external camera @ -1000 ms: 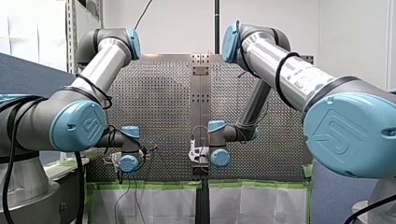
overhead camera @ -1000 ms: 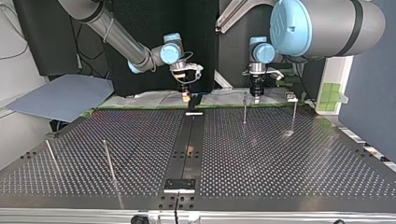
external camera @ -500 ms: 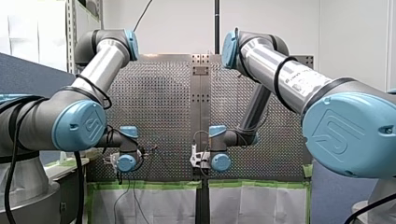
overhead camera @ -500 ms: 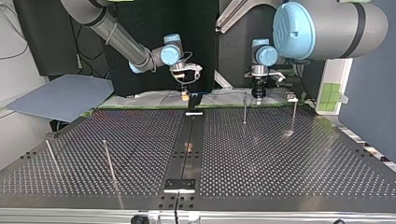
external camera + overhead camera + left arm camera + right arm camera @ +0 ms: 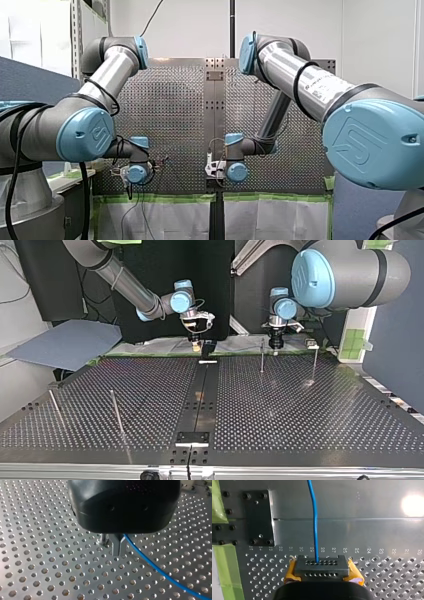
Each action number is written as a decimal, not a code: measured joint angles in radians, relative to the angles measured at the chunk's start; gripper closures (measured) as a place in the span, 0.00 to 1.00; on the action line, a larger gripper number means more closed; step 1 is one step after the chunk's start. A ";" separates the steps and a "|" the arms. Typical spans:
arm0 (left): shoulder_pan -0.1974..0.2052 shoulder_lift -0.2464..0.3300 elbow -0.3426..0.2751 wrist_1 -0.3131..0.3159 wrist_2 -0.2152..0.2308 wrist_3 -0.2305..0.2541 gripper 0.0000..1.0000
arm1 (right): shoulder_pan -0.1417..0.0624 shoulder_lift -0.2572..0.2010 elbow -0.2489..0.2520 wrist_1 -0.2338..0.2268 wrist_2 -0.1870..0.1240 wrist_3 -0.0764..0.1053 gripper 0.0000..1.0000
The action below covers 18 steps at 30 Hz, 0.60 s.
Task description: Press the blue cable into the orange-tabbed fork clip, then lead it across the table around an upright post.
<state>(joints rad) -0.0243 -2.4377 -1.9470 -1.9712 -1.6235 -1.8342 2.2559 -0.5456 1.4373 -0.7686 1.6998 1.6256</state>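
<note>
Thin blue cable, nearly straight, clamped in my right jaws; my left jaws pinch it.

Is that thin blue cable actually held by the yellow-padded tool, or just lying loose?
Held, it seems: the thin blue cable runs straight into my right tool, ending between its yellow pads.

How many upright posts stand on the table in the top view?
4. At the view's left: near outer post, near inner post. At its right: far inner post, far outer post. More may be hidden.
</note>
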 joint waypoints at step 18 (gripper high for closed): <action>0.032 0.000 0.044 -0.062 0.033 -0.041 0.87 | -0.029 0.001 -0.056 0.036 -0.003 -0.002 1.00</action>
<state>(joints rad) 0.0080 -2.4380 -1.9025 -2.0336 -1.5909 -1.8753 2.2271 -0.5442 1.3813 -0.7330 1.6972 1.6233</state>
